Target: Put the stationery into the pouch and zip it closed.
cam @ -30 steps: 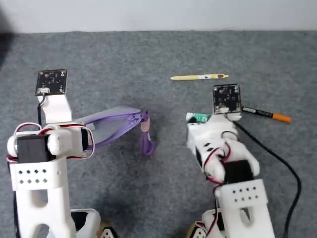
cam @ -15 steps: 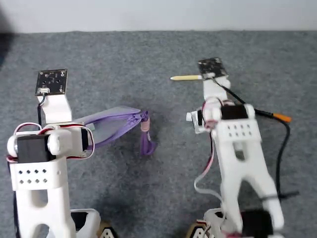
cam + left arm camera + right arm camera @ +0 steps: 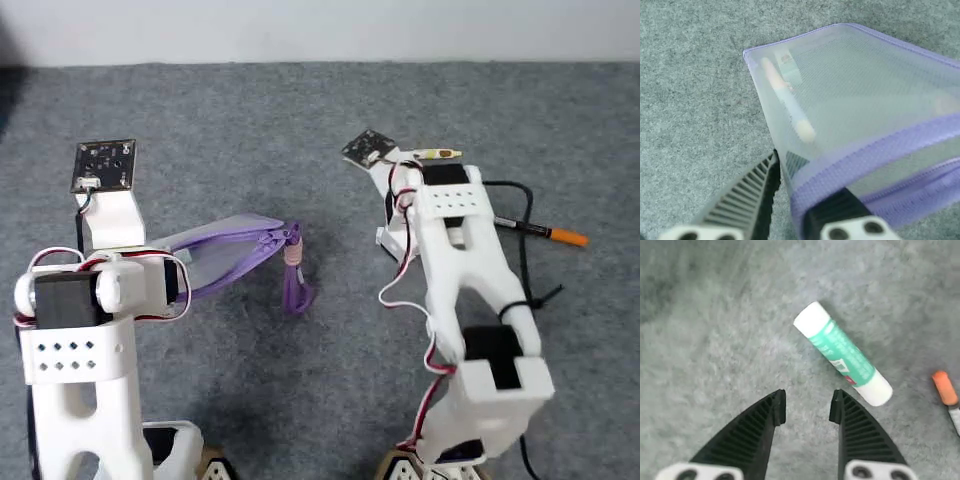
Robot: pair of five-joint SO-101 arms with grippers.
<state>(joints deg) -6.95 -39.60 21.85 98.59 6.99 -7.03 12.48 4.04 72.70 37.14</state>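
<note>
left gripper [image 3: 790, 197] pinches the purple pouch [image 3: 855, 100] by its edge; right gripper [image 3: 807, 407], jaws spread, hovers near the glue stick [image 3: 842, 354] and should straddle its middle squarely.

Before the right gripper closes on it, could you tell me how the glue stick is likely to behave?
Lying on its side, the smooth cylindrical glue stick would probably roll if nudged sideways. It looks rigid, so the open right gripper should not crush it. The fuzzy grey mat may damp rolling.
</note>
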